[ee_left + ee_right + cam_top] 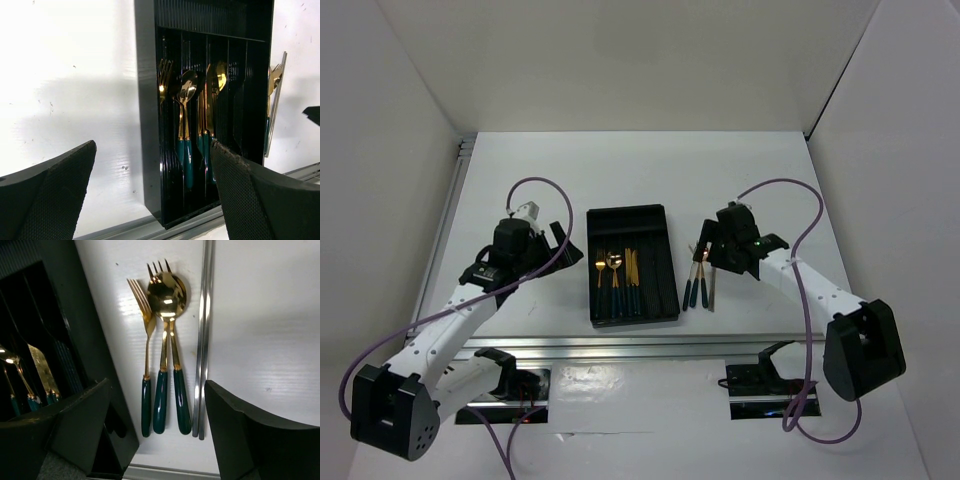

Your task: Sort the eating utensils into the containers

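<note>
Looking down from the top external view: black tray [630, 228] lies lengthwise on the white table [520, 180] between the arms, with sorted utensils [618, 275] in its left compartments. Loose utensils [698, 285] lie on the table just right of the tray. Left gripper [558, 248] sits left of the tray and right gripper [708, 248] is over the loose heads; finger spread is not readable here. Left wrist view: left gripper [153, 147] has its jaws wide apart and grips nothing, with the tray's near wall ahead. Tray fork [164, 75] is in the leftmost compartment, then spoons [186, 92], then knives [206, 107]. Right wrist view: right gripper [157, 385] has its jaws spread and empty above the teal handles. Loose fork [146, 325] lies beside the loose spoon [167, 295], which covers a second fork [159, 267]. Two grey sticks lie parallel, just right of them.
</note>
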Controlling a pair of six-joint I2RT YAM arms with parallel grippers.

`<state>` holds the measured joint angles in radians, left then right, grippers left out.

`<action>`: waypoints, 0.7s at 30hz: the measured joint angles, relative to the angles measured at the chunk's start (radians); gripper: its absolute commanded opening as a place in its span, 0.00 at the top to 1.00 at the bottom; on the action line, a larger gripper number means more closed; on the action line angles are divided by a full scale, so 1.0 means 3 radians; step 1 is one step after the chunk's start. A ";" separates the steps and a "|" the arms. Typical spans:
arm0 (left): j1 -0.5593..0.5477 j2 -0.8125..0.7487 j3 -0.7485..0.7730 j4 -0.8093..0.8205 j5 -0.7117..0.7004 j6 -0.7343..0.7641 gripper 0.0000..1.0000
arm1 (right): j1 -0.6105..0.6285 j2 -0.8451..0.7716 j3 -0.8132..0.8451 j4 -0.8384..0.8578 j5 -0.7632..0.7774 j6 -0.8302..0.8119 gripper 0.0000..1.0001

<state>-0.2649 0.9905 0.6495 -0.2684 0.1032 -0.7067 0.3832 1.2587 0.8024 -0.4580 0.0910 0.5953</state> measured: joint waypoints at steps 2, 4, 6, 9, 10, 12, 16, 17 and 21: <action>0.0000 -0.0025 -0.0003 0.0001 0.0000 0.0000 0.00 | 0.0000 -0.0027 -0.0083 0.0006 -0.0009 0.0024 0.23; 0.0000 -0.0028 -0.0003 0.0003 -0.0001 -0.0001 0.00 | 0.0000 -0.0046 -0.0153 0.0006 -0.0037 0.0028 0.36; 0.0000 -0.0019 -0.0003 0.0006 -0.0001 0.0000 0.00 | 0.0000 -0.0041 -0.0175 0.0020 -0.0079 0.0034 0.42; 0.0000 0.0041 -0.0003 0.0024 -0.0001 0.0000 0.00 | 0.0000 0.0009 -0.0178 0.0088 -0.0161 0.0028 0.53; 0.0000 0.0079 -0.0003 0.0024 -0.0003 0.0000 0.00 | 0.0001 0.0051 -0.0178 0.0117 -0.0187 0.0029 0.53; 0.0000 0.0145 -0.0003 0.0024 -0.0006 0.0001 0.00 | 0.0020 0.0149 -0.0177 0.0160 -0.0235 0.0029 0.53; 0.0000 0.0248 -0.0003 0.0025 -0.0020 0.0003 0.00 | 0.0137 0.0336 -0.0175 0.0228 -0.0264 0.0045 0.53; 0.0000 0.0270 -0.0003 0.0025 -0.0022 0.0003 0.00 | 0.0172 0.0379 -0.0170 0.0242 -0.0263 0.0048 0.53; 0.0000 0.0334 -0.0003 0.0025 -0.0033 0.0003 0.00 | 0.0304 0.0590 -0.0083 0.0244 -0.0196 0.0071 0.53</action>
<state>-0.2649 1.0908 0.6487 -0.2607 0.0933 -0.7059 0.4744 1.4357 0.7776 -0.3847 0.0322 0.6167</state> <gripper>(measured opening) 0.999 0.473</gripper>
